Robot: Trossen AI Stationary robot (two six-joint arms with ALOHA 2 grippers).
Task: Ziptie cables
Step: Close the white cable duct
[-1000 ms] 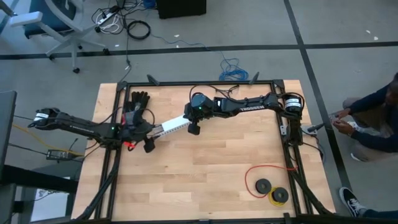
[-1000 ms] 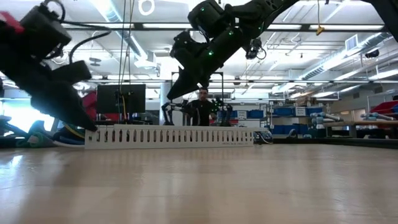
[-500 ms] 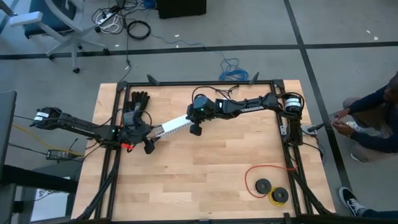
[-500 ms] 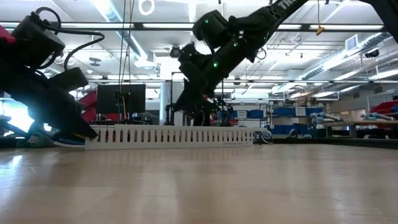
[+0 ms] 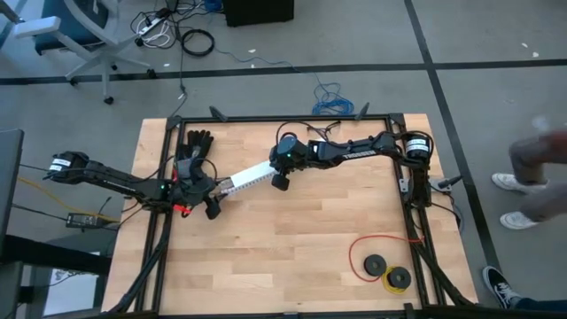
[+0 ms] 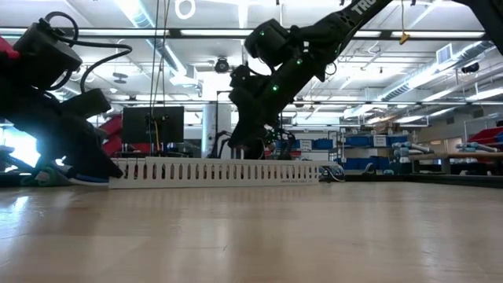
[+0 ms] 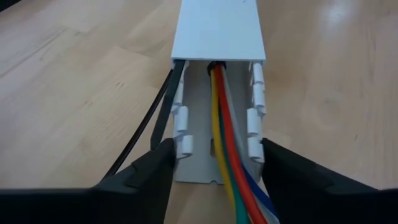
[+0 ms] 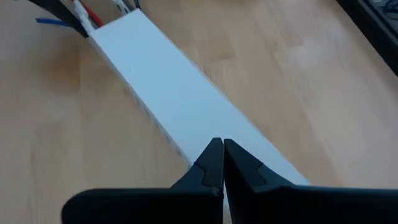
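A long white slotted channel (image 5: 248,177) lies on the wooden table, with a white lid (image 8: 180,93) over most of it. The cables (image 7: 222,155), yellow, red, green and blue, run inside its uncovered end (image 7: 214,162). A thin black strip (image 7: 149,127) runs along the outside of one wall. My left gripper (image 7: 217,171) is open, one finger on either side of that uncovered end. My right gripper (image 8: 217,149) is shut, its tips at the lid near the channel's other end (image 5: 276,170). My left gripper comes at the channel's uncovered end low and slanting down, along its length. Its fingers (image 7: 158,168) stand close against the two slotted walls (image 7: 181,140); whether they touch, I cannot tell. My right gripper's shut tips slant down over the lid's edge (image 8: 205,134); whether they touch it, I cannot tell.
A black glove (image 5: 195,146) lies at the table's far left. A red wire loop with black spools (image 5: 379,259) sits near the right front corner. Dark frame rails (image 5: 416,213) border the table. A person's legs (image 5: 532,177) show beyond the right edge.
My right gripper has sunk toward the channel's lid, staying shut. My left gripper has sunk toward the table at the channel's uncovered end. The person beyond the right edge has moved.
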